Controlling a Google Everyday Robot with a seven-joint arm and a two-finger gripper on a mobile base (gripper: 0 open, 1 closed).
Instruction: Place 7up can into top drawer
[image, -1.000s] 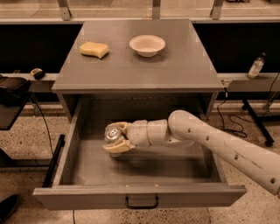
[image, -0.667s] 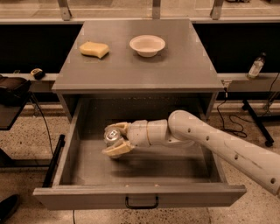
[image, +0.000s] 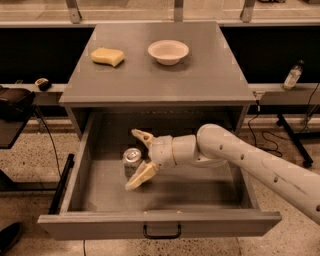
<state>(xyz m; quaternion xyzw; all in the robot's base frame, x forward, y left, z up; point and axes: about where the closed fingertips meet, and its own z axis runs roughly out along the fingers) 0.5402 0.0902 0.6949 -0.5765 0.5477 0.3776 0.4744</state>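
Releasing the 7up can (image: 132, 162) inside the top drawer (image: 205, 189), which stands pulled out.

The can stands upright on the drawer floor, in the left half, and the hand (image: 131, 160) is spread wide around it, one finger behind the can and the other in front, so it seems not to grip the can; whether the front finger touches the can I cannot tell. I judge that the placing is almost done, and the next move calls for drawing the hand straight back to the right without knocking the can over, then lifting it clear of the drawer walls. No brand or writing can be read on the can; only its shiny top and pale side show. On the surface (image: 165, 82) above rest a yellow sponge (image: 107, 56) and a white bowl (image: 168, 51), well apart from the can.
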